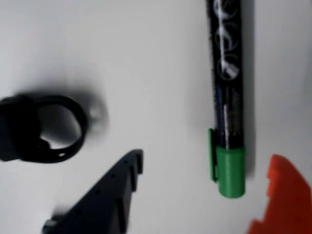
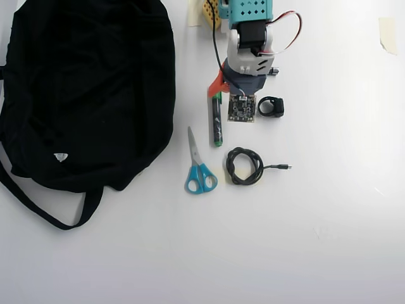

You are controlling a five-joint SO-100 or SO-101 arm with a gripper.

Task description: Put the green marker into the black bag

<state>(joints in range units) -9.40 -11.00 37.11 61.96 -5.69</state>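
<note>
The green marker (image 1: 229,97) lies flat on the white table; its green cap end (image 1: 230,170) sits between my two fingers, nearer the orange one. My gripper (image 1: 207,163) is open, with the black finger (image 1: 109,197) to the left and the orange finger (image 1: 285,200) to the right in the wrist view. In the overhead view the marker (image 2: 218,123) lies lengthwise just below my gripper (image 2: 225,94), whose body hides the marker's upper end. The black bag (image 2: 82,88) with its white label (image 2: 60,156) lies far left, apart from the marker.
A small black ring-shaped clip (image 2: 271,106) lies right of the gripper and also shows in the wrist view (image 1: 44,129). Blue-handled scissors (image 2: 199,168) and a coiled black cable (image 2: 245,166) lie below the marker. The bag's strap (image 2: 38,206) trails at lower left.
</note>
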